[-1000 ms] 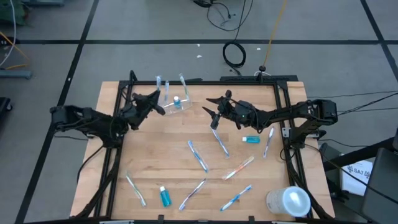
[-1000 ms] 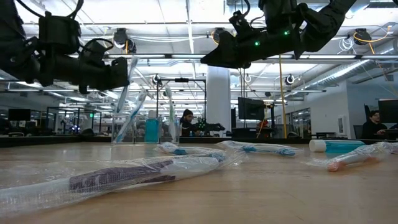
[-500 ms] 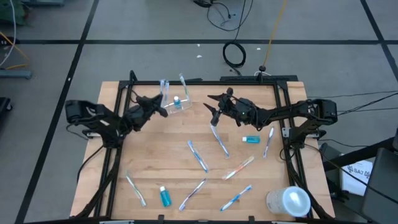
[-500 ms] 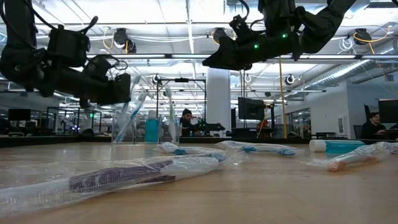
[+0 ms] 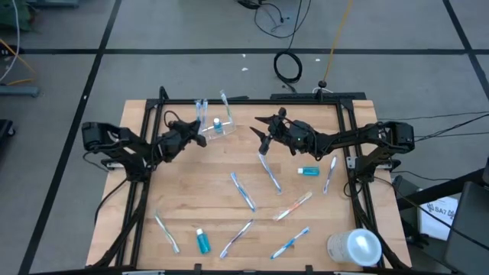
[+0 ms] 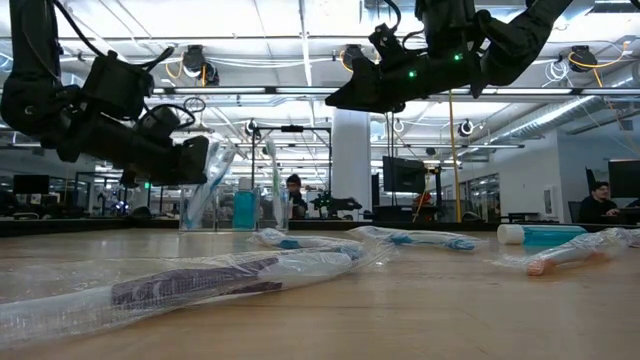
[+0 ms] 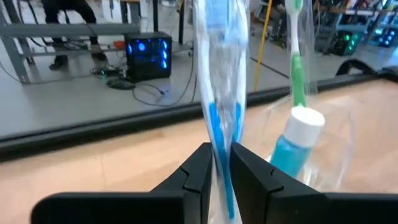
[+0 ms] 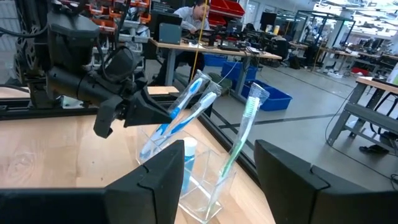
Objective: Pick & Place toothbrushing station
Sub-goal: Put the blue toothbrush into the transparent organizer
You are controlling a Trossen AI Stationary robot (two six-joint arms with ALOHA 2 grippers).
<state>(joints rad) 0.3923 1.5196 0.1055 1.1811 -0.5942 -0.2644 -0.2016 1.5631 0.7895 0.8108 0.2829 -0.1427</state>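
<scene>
- The clear plastic cup (image 5: pixel 216 126) stands at the far edge of the table (image 5: pixel 191 198), left of centre, with a toothpaste tube (image 5: pixel 217 124) upright inside it and a green-handled toothbrush (image 8: pixel 239 140) leaning against its far-right rim.
- A wrapped blue-and-white toothbrush (image 7: pixel 219 93) stands loose between the fingers of the left gripper (image 5: pixel 197 138), which sits just beside the cup on its left, nearer side.
- The brush's long axis runs steeply upward from the fingers, tilted towards the cup; the right wrist view shows two blue brushes (image 8: pixel 180 112) slanting together up from the cup's near-left corner, so I judge the lower end to be at or inside the rim, though I cannot tell whether it reaches the bottom.
- The cup lies straight ahead of the left gripper and slightly to one side of the loose brush, so the coming move looks to depend on letting the brush lean onto the rim without tipping the cup.
- The right gripper (image 5: pixel 263 135) hovers above the table to the cup's right, well apart from it, fingers spread and holding nothing; the left arm is clearly the nearer.
- More wrapped brushes (image 5: pixel 243 191) and tubes (image 5: pixel 202 241) lie scattered across the near half of the table.
</scene>
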